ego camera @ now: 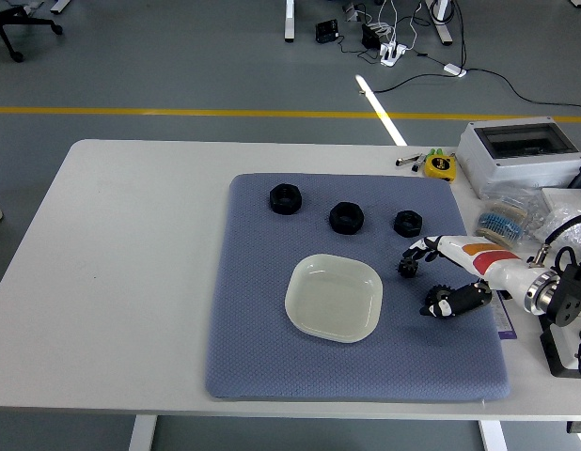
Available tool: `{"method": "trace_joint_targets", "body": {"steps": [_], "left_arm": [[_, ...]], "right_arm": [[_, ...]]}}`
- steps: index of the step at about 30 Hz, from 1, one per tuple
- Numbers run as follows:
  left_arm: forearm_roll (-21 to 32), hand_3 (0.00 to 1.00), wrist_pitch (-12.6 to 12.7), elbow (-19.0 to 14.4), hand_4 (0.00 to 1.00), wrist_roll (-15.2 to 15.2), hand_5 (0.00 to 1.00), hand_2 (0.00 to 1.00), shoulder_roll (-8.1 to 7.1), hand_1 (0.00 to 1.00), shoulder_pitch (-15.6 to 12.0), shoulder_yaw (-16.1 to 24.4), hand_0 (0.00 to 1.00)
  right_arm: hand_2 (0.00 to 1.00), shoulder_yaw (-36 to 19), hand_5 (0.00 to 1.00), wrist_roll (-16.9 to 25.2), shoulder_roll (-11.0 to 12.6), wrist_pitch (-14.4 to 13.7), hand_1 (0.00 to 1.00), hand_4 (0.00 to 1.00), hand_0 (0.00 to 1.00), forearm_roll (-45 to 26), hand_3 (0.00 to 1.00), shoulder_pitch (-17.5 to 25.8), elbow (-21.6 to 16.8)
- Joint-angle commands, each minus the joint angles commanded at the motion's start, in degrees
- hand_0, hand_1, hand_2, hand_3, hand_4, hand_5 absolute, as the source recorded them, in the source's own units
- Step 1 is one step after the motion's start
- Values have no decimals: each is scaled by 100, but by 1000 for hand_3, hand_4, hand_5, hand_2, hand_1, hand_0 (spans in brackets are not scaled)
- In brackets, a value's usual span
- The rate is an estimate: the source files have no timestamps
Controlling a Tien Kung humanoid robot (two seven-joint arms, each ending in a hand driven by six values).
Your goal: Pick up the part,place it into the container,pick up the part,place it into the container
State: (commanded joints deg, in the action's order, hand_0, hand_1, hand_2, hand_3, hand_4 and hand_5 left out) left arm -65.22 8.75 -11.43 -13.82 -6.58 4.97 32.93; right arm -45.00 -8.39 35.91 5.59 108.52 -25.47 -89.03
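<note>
A white square container (334, 297) sits in the middle of the blue-grey mat (253, 357). Three black nut-like parts lie in a row behind it: one at the left (286, 198), one in the middle (346, 217), one at the right (408, 223). A smaller black part (407, 269) lies right of the container. My right hand (424, 279) reaches in from the right, its upper fingertips (420, 251) just above that small part and its thumb (448, 303) well apart below. The hand is spread wide and I cannot tell whether it touches the part.
A grey electrical box (522, 155) stands at the table's back right, with a yellow tape measure (441, 166) and pens beside it. Bags of small components (505, 218) lie right of the mat. The table's left half is bare white.
</note>
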Motion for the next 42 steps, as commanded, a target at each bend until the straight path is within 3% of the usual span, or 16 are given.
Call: {"method": "trace_joint_targets", "body": {"steps": [9, 22, 33, 34, 39, 40, 42], "left_arm": [[5, 563, -1, 0, 640, 5, 617, 574, -12, 538, 18, -14, 662], [64, 563, 17, 4, 640, 15, 617, 571, 0, 538, 29, -37, 661], [75, 563, 18, 4, 640, 20, 615, 571, 1, 538, 37, -49, 661], [76, 563, 19, 4, 640, 21, 614, 570, 1, 538, 36, -50, 661], [40, 563, 12, 3, 640, 13, 614, 570, 6, 538, 33, -26, 661], [31, 562, 9, 3, 640, 11, 613, 569, 8, 538, 32, -21, 661], [20, 562, 5, 2, 640, 10, 613, 569, 8, 538, 28, -15, 661]], "right_arm": [[720, 178, 210, -30, 3, 205, 695, 998, 722, 1251, 764, -136, 162], [682, 352, 225, -7, -43, 305, 659, 998, 670, 1084, 740, -156, 295], [667, 453, 232, 40, -144, 222, 641, 972, 652, 775, 705, -206, 664], [613, 461, 222, 45, -151, 217, 623, 880, 632, 752, 623, -208, 682], [613, 510, 222, 73, -192, 123, 623, 880, 632, 650, 623, -227, 768], [527, 526, 201, 62, -205, 93, 541, 718, 548, 618, 528, -237, 797], [527, 547, 201, 37, -221, 36, 541, 718, 548, 555, 528, -252, 839]]}}
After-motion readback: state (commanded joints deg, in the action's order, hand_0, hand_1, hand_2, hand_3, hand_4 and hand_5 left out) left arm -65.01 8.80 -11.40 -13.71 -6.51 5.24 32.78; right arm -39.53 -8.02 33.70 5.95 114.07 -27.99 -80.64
